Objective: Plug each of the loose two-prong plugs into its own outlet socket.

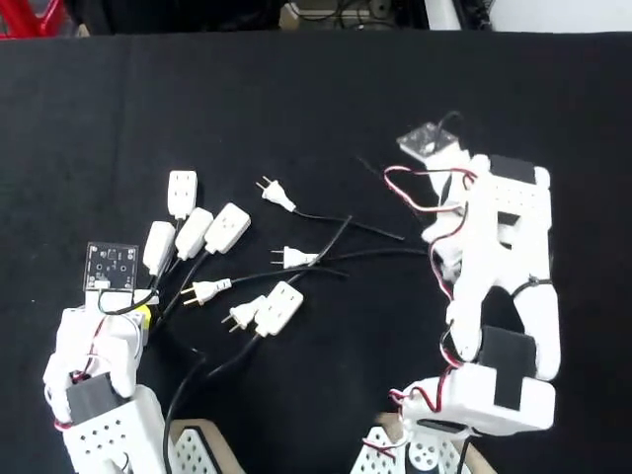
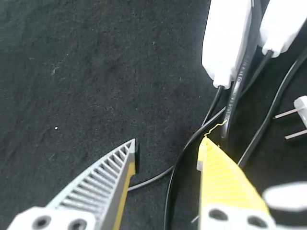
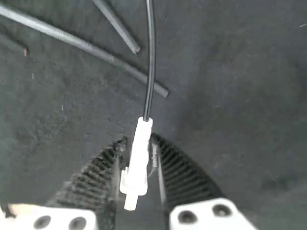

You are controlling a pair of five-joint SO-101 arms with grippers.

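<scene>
No plug appears seated; four two-prong plugs (image 1: pixel 294 258) lie loose near the outlet sockets (image 1: pixel 227 227). Right gripper (image 3: pixel 139 141) clamps a fifth plug (image 3: pixel 136 163); left gripper (image 2: pixel 168 143) stands apart.

Black table (image 1: pixel 296 89) — loose plugs (image 1: pixel 277 195), outlet sockets (image 1: pixel 227 228)

Even, soft light fell from above. The black table (image 1: pixel 296 99) swallowed almost every shadow, while the white sockets (image 1: pixel 228 226) and the plug (image 3: pixel 137 153) glared, bleached of most surface detail.
</scene>
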